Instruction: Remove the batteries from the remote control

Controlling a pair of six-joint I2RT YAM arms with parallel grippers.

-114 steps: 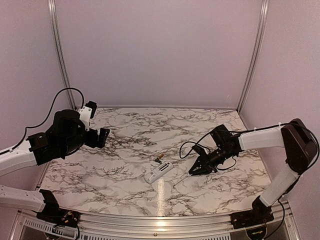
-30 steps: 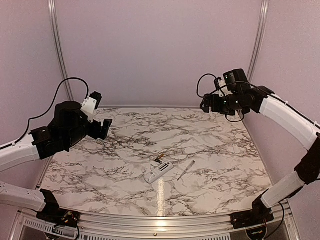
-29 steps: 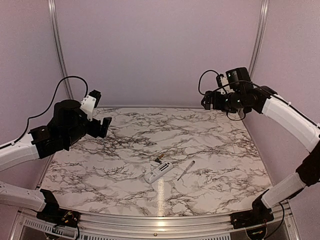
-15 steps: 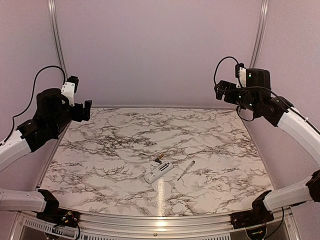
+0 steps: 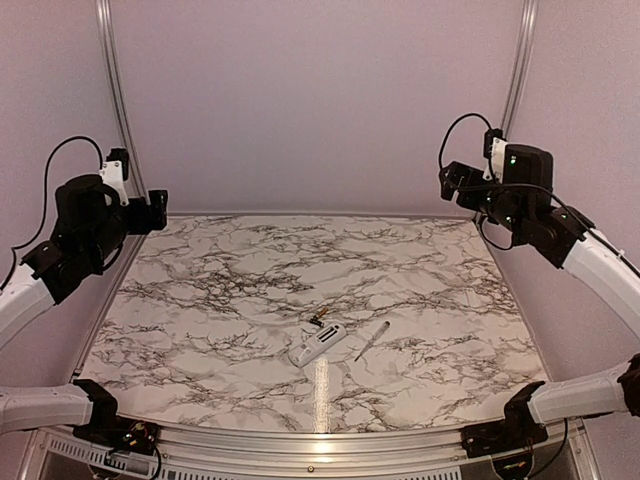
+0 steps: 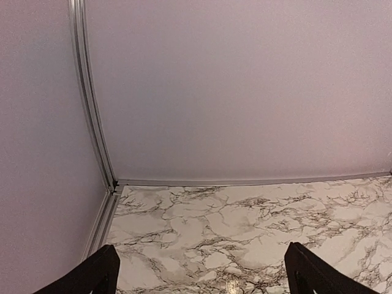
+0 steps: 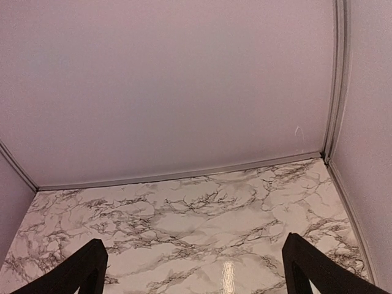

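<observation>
The remote control (image 5: 317, 343) is a slim white bar lying flat near the middle front of the marble table (image 5: 230, 300), with a dark patch on its top face. A tiny brownish-gold speck, one of the batteries (image 5: 318, 321), rests on the table just behind its far end. Both arms are raised high and far from it. My left gripper (image 5: 155, 203) hangs open by the left wall. My right gripper (image 5: 452, 182) is open near the back right corner. Each wrist view shows wide-apart dark fingertips (image 6: 101, 272) (image 7: 306, 266) with only bare marble between them.
A thin pale pen-like tool (image 5: 372, 341) lies on the table just right of the remote. Pale walls with aluminium posts (image 5: 118, 110) (image 5: 512, 100) close in the back and sides. A metal rail (image 5: 320, 450) runs along the front edge.
Both arms have lifted and swung outward toward the side walls. The right gripper was low beside the remote; the pen-like tool now lies there. The remote has not moved.
</observation>
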